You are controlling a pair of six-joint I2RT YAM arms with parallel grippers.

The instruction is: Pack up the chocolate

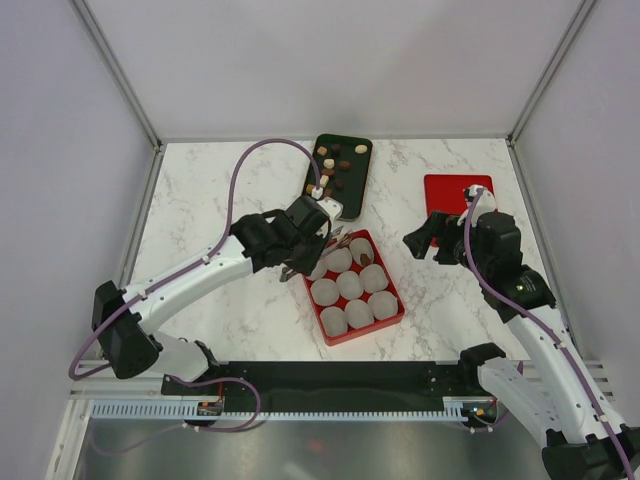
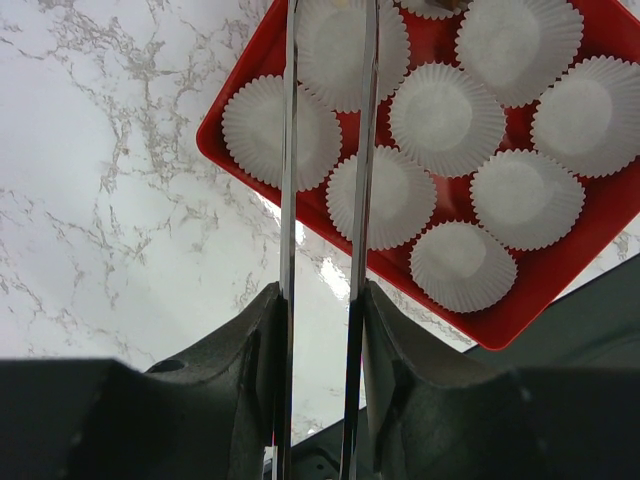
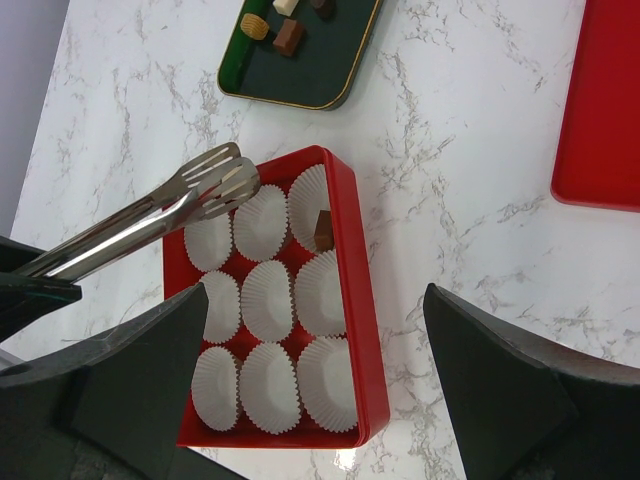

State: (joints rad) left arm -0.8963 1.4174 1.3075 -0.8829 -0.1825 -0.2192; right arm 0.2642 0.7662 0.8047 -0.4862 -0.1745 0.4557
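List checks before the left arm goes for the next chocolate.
1. Left end effector clamped on tongs: ok.
2. Tongs empty at the tips: ok, nothing between them.
3. Paper cups in red box: one corner cup holds a chocolate, rest look empty: ok.
4. Chocolates available on dark tray: ok.
5. Right end effector open, apart from the box: ok.
6. Red lid off, lying apart from the box: ok.
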